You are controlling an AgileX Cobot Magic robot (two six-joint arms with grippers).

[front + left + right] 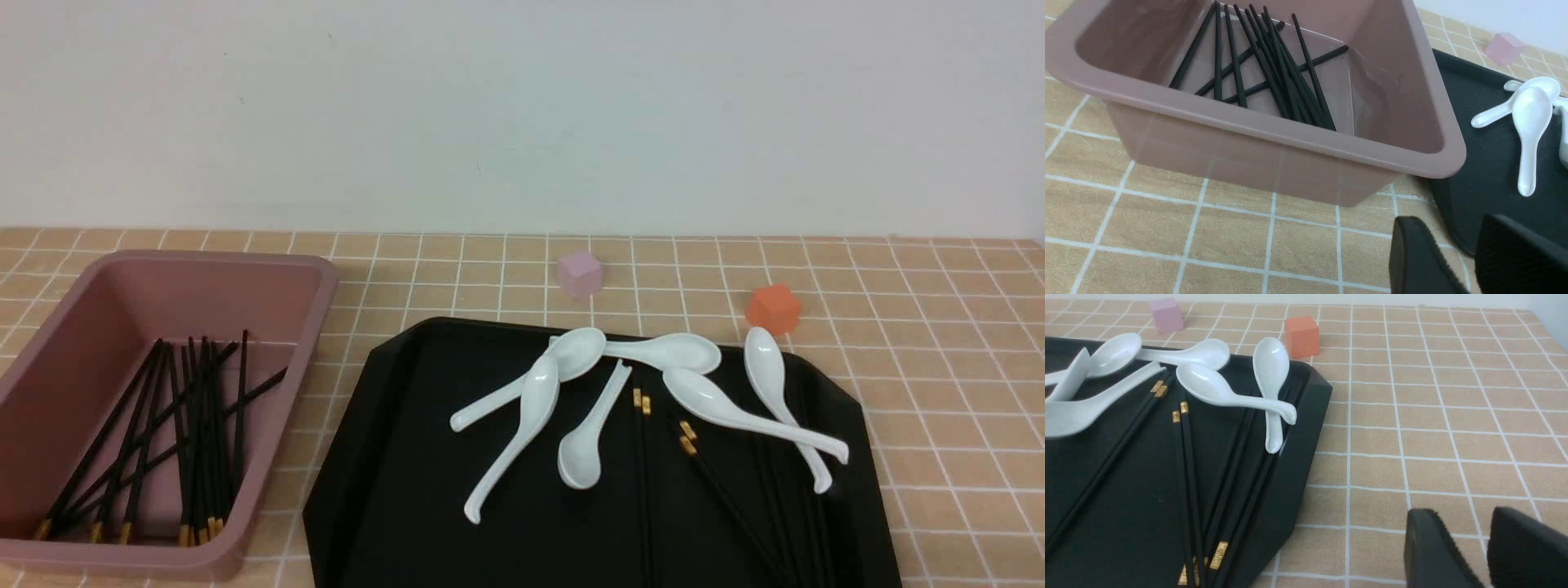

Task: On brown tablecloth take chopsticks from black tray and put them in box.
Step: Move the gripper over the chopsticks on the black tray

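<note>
The pink box (pixel 269 269) stands at the left on the brown tablecloth (pixel 939 367) and holds several black chopsticks (pixel 192 441). The black tray (pixel 392 490) lies in the middle with more chopsticks (pixel 641 482) on its right half, partly under white spoons (pixel 522 408). Neither gripper shows in the front view. My left gripper (pixel 1451 220) is open and empty, over the cloth between the box's near rim (pixel 1290 139) and the tray's corner (pixel 1486 171). My right gripper (pixel 1464 512) is open and empty over bare cloth, to the right of the tray (pixel 1106 522) and its chopsticks (pixel 1188 477).
Several white spoons (pixel 1224 390) lie across the tray's far half, two over the chopsticks by the right rim. A small pink cube (pixel 580 272) and an orange cube (pixel 773 308) sit on the cloth behind the tray. A white wall stands behind the table.
</note>
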